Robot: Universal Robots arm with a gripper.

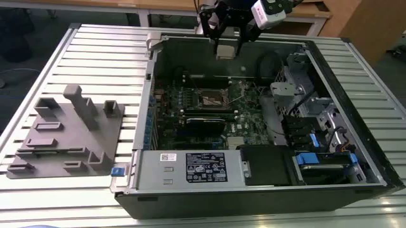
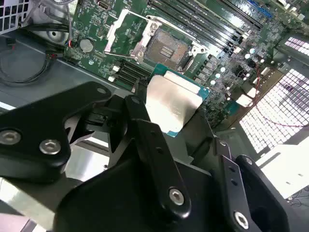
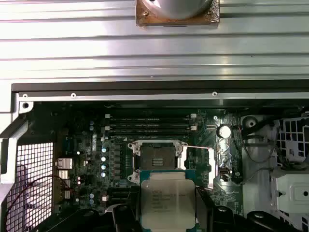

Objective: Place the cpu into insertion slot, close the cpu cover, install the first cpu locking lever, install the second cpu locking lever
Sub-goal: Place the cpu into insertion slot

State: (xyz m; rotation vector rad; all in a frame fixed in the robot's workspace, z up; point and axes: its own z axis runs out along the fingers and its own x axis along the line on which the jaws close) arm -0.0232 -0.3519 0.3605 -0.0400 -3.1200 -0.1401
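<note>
My gripper (image 1: 227, 46) hangs over the inside of the open computer case, shut on the cpu (image 1: 226, 51), a small square chip with a silvery top. In both wrist views the cpu (image 2: 174, 104) (image 3: 167, 198) sits flat between the black fingers (image 2: 140, 108), held by two opposite edges. Below it, on the green motherboard, the insertion slot (image 1: 214, 99) (image 2: 166, 48) (image 3: 157, 155) lies bare with its dark centre showing. The cpu cover (image 2: 112, 33) (image 3: 212, 164) is swung open beside the slot. The cpu is well above the slot, not touching it.
The case (image 1: 147, 114) lies on its side on a slatted metal table (image 1: 95, 57). A black card (image 1: 204, 124) and long memory slots (image 3: 149, 126) flank the socket. The power supply (image 1: 190, 166) and drive bays (image 1: 317, 118) fill the near side and the exterior view's right. A grey fixture block (image 1: 66, 133) stands at the exterior view's left.
</note>
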